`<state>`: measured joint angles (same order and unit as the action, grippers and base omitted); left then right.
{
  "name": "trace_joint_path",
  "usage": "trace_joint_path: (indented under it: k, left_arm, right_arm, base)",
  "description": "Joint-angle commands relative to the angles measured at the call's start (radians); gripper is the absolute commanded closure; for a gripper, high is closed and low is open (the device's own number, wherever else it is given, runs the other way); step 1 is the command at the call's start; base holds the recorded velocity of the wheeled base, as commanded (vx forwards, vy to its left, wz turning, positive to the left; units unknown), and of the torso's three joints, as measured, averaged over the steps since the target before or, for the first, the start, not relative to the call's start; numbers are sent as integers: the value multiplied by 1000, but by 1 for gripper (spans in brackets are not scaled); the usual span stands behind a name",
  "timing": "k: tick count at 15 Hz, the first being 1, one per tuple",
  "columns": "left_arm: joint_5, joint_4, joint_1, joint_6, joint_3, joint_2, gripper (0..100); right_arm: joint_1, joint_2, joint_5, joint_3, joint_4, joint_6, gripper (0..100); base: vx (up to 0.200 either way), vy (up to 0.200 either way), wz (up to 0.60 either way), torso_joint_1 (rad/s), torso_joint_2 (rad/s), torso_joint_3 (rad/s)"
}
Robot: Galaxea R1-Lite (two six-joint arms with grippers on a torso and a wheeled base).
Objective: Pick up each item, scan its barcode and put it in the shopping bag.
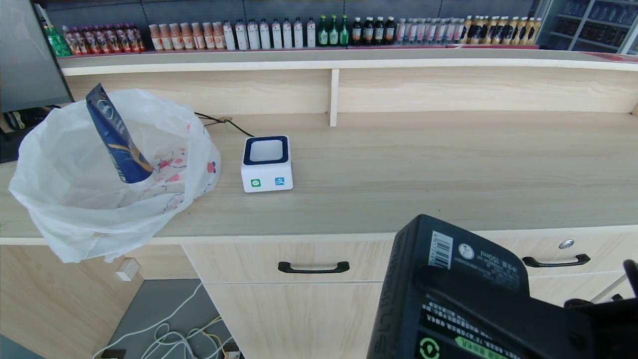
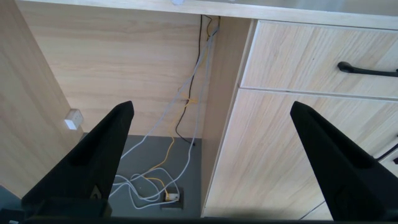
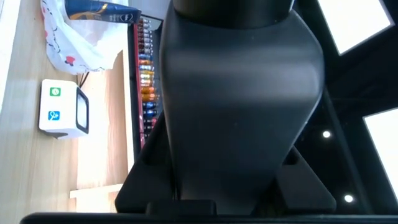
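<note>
Gripping a black bottle, the right pincer is hovering low in the near right corner of the head view, in front of the surface and over the drawers. The bottle's barcode is facing up toward the camera. On the surface, a white scanner with a dark blue rim is sitting left of centre, well apart from the bottle, with a black cable running behind it. Just beside the scanner, on its left, a white shopping bag is standing open and drooping over the front edge. A blue tube is leaning tilted inside it, its top poking above the bag's rim. A row of drinks is lining the shelf at the back, and a black drawer handle is showing under the surface.

From the left wrist, the left pincer is hanging wide apart with nothing between its fingers, down beside the cabinet. Loose wires are trailing down the wooden panel to the floor, and another handle is crossing a drawer front.

From the right wrist, the black bottle is sitting close against the camera, held at its lower end. Beyond it the scanner is resting on the surface, the shopping bag is lying just beside it, and the blue tube is sticking out of the bag.
</note>
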<state>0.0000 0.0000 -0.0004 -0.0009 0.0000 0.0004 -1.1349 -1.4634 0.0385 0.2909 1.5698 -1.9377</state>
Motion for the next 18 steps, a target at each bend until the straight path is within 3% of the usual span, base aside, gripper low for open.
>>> trace_joint_path:
  k: [1, 10, 14, 17, 18]
  left_arm:
    - [0, 0, 0, 1, 0, 0, 0]
    - [0, 0, 0, 1, 0, 0, 0]
    - [0, 0, 0, -1, 0, 0, 0]
    - [0, 0, 0, 1, 0, 0, 0]
    - [0, 0, -1, 1, 0, 0, 0]
  right_arm:
    - [-2, -5, 0, -1, 1, 6, 100]
    - [3, -34, -94, -42, 1, 301, 100]
    - [14, -63, -97, -75, 1, 677, 100]
    - [-26, -74, -94, -165, 1, 1048, 100]
    - [-29, -68, -95, -183, 1, 1088, 100]
  base:
    - [0, 0, 0, 0, 0, 0]
    - [0, 0, 0, 0, 0, 0]
    - [0, 0, 0, 0, 0, 0]
    - [0, 0, 0, 0, 0, 0]
    - [0, 0, 0, 0, 0, 0]
